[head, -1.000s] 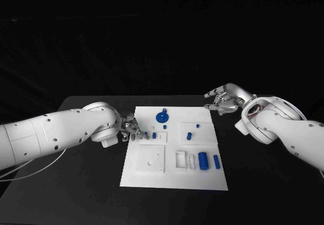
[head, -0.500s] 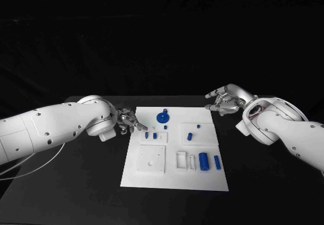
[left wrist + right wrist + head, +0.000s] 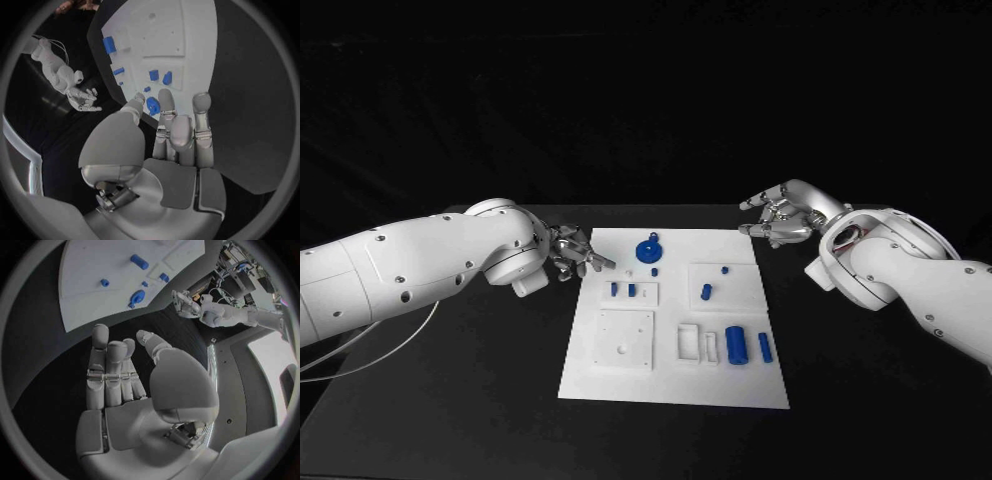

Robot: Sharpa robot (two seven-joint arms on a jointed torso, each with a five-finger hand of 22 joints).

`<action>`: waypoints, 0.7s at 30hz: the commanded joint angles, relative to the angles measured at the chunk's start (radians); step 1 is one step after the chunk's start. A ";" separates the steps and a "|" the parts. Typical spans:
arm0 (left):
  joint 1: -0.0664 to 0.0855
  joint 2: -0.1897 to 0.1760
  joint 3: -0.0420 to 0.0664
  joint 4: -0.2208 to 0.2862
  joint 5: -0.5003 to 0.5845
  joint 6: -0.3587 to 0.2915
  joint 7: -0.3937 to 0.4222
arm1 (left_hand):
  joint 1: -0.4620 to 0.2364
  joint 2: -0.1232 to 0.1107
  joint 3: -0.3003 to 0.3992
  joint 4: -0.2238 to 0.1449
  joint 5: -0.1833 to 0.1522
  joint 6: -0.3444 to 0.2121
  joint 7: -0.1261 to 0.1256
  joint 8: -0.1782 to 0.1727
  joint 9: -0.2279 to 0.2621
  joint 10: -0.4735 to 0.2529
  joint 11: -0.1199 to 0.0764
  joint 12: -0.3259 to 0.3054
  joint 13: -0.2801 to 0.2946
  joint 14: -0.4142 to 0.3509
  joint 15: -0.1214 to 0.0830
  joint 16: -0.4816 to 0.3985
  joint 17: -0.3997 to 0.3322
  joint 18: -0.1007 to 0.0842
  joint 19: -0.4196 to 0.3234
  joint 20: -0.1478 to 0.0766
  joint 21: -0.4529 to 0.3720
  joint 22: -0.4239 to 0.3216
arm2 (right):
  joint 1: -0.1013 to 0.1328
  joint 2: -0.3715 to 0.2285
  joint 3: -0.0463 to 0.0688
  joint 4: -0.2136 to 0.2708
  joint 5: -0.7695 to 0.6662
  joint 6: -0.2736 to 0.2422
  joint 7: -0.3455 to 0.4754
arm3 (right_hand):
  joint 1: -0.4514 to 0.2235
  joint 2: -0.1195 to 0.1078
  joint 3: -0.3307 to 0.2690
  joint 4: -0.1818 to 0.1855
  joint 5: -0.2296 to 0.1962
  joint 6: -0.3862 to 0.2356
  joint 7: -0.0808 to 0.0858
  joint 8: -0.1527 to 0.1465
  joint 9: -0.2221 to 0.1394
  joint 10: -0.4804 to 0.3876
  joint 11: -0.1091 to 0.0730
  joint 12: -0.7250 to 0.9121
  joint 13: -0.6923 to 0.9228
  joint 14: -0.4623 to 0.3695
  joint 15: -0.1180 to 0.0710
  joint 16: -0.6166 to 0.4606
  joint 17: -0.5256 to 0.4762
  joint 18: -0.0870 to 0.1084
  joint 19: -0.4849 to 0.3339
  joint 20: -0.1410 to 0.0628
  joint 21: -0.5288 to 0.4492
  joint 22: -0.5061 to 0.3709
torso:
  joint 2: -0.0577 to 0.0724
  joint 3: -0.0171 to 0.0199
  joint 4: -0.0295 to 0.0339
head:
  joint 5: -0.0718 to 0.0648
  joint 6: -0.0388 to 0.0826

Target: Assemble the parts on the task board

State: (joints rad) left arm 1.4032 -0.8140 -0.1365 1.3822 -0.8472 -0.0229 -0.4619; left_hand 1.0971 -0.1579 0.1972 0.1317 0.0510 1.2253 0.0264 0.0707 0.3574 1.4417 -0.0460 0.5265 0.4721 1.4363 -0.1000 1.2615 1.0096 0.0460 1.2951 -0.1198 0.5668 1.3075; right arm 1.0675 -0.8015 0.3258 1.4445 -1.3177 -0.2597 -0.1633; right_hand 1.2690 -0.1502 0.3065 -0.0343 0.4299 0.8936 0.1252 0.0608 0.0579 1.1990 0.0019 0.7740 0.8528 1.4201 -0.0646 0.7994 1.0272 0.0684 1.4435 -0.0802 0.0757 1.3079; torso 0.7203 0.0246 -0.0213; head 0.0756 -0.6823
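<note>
Nearest me on the white task board stood two blue cylinders beside a raised square plate. Farther off lay a round blue disc. My left hand hovered off the board's left edge, fingers spread, holding nothing; my right hand curled loosely, empty, beyond the far right corner.

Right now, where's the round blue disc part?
Head view: the round blue disc part sits at the white task board's far end, nearest the left hand.
</note>
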 commanded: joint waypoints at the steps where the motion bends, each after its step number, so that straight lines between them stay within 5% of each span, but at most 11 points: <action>1: 0.002 0.006 0.000 0.000 0.011 0.002 -0.003 | 0.001 0.010 0.002 0.006 -0.002 -0.003 -0.001 0.003 -0.002 -0.001 -0.002 0.002 -0.001 0.002 0.000 0.002 0.002 0.007 0.009 0.000 -0.002 0.017 | -0.001 -0.001 0.000 0.002 -0.001 0.003 0.008 | -0.012 0.001 0.000 0.003 -0.001 -0.002 -0.001 -0.004 -0.001 -0.004 -0.003 0.003 0.001 0.002 -0.003 0.000 0.001 0.011 -0.004 -0.004 -0.002 0.005 | 0.000 -0.0003 -0.0002 | 0.001 0.001; 6: 0.002 0.020 -0.002 -0.006 0.003 0.009 -0.017 | 0.018 0.054 0.014 -0.006 -0.001 0.005 -0.006 0.006 -0.001 0.002 -0.004 0.005 0.000 0.006 -0.001 0.008 0.009 0.007 0.010 0.000 -0.001 0.018 | -0.001 -0.001 0.000 0.003 -0.001 0.003 0.008 | -0.012 0.001 0.000 0.003 -0.001 -0.002 -0.001 -0.004 -0.001 -0.004 -0.003 0.003 0.001 0.002 -0.003 0.000 0.001 0.011 -0.004 -0.004 -0.002 0.005 | 0.000 -0.0009 -0.0001 | 0.003 0.002; 9: 0.002 0.032 -0.002 -0.015 -0.013 0.029 -0.036 | 0.016 0.109 -0.021 -0.064 0.000 0.010 -0.009 0.004 -0.003 0.003 -0.005 0.009 0.000 0.008 0.000 0.012 0.013 0.007 0.013 0.001 0.006 0.020 | -0.001 -0.001 0.000 0.003 0.000 0.003 0.007 | -0.012 0.001 0.000 0.003 -0.001 -0.002 -0.001 -0.004 -0.001 -0.004 -0.003 0.003 0.001 0.002 -0.003 0.000 0.001 0.011 -0.004 -0.004 -0.002 0.005 | 0.000 -0.0007 -0.0001 | 0.004 0.002; 11: 0.002 0.042 -0.003 -0.023 -0.029 0.049 -0.054 | 0.002 0.121 -0.030 -0.072 0.001 0.014 -0.012 0.004 -0.003 0.002 -0.006 0.011 -0.001 0.009 -0.001 0.014 0.015 0.008 0.012 0.001 0.009 0.020 | -0.001 -0.001 0.000 0.003 0.000 0.003 0.007 | -0.012 0.001 0.000 0.003 -0.001 -0.002 -0.001 -0.004 -0.001 -0.004 -0.003 0.003 0.001 0.002 -0.003 0.000 0.001 0.011 -0.004 -0.004 -0.002 0.005 | 0.000 -0.0001 -0.0008 | 0.005 0.004; 21: 0.003 0.081 -0.003 -0.067 -0.081 0.112 -0.107 | -0.048 0.119 -0.025 -0.048 0.001 0.017 -0.009 0.005 -0.005 0.000 -0.004 0.014 -0.003 0.007 0.000 0.015 0.015 0.009 0.010 0.002 0.015 0.020 | -0.001 0.000 0.000 0.002 0.000 0.003 0.007 | -0.012 0.001 0.000 0.003 -0.001 -0.002 -0.001 -0.004 -0.001 -0.004 -0.003 0.003 0.001 0.002 -0.003 0.000 0.001 0.011 -0.004 -0.004 -0.002 0.005 | 0.001 -0.0002 -0.0012 | 0.006 0.002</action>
State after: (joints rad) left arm 1.4036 -0.7369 -0.1400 1.3195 -0.8929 0.0399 -0.5356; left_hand 1.0582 -0.0373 0.1716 0.0787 0.0511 1.2358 0.0158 0.0728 0.3525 1.4417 -0.0460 0.5381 0.4707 1.4363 -0.1000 1.2733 1.0244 0.0461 1.3028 -0.1199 0.5787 1.3073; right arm 1.0674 -0.8019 0.3258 1.4452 -1.3171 -0.2598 -0.1633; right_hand 1.2690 -0.1502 0.3065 -0.0344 0.4299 0.8936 0.1252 0.0608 0.0579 1.1990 0.0019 0.7740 0.8528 1.4201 -0.0646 0.7994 1.0272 0.0684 1.4435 -0.0802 0.0757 1.3077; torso 0.7204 0.0244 -0.0234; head 0.0818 -0.6788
